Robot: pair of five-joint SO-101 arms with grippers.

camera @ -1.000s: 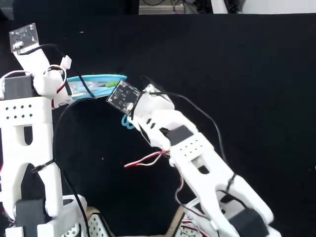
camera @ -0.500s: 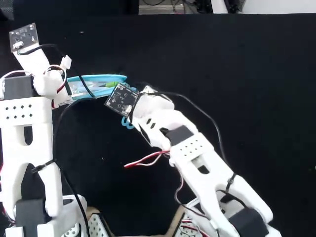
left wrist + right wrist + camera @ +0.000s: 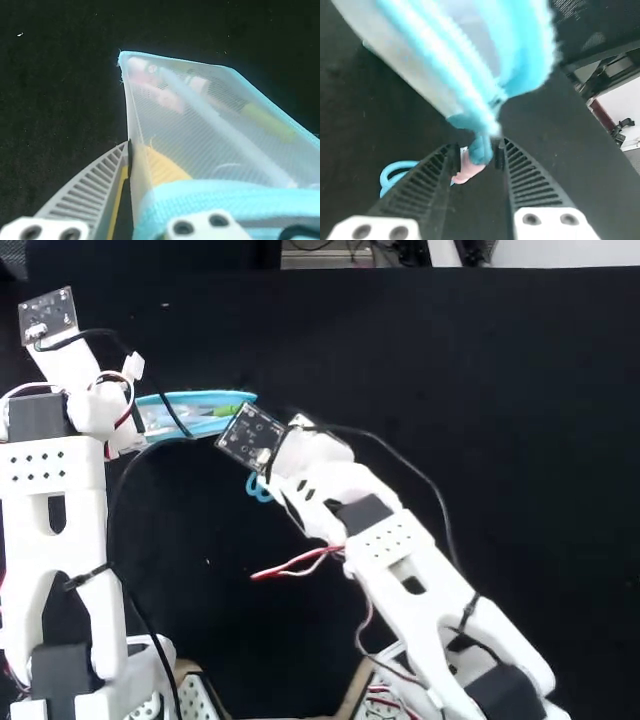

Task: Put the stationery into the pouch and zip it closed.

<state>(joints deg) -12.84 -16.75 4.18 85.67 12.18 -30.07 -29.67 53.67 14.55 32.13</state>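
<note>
1. The right end effector [image 3: 477, 150] has closed further. Its fingers are still part open around the zip pull [image 3: 481, 146], with a pink patch just beside the pull, possibly a finger pad, though that is hard to tell.
2. In the high view its camera board [image 3: 250, 437] dipped slightly toward the robot half a second ago and has now come back to where it was a second ago. The pull appears not to have travelled along the zip.
3. The left end effector [image 3: 129, 150] has not shifted. Its jaws are closed on one end of the pouch [image 3: 210, 130], which is held up off the tabletop [image 3: 480, 390] between the two arms.
4. The stationery [image 3: 267, 120] already lies inside, visible through the mesh. Judged from this, only the zipping remains, and the zip looks stuck or slack and likely needs a firmer counter-pull.
5. A light blue loop [image 3: 258, 488] hangs in the air below the right wrist.
6. Beyond the far edge, cables and a pale floor [image 3: 330, 252] show.
</note>
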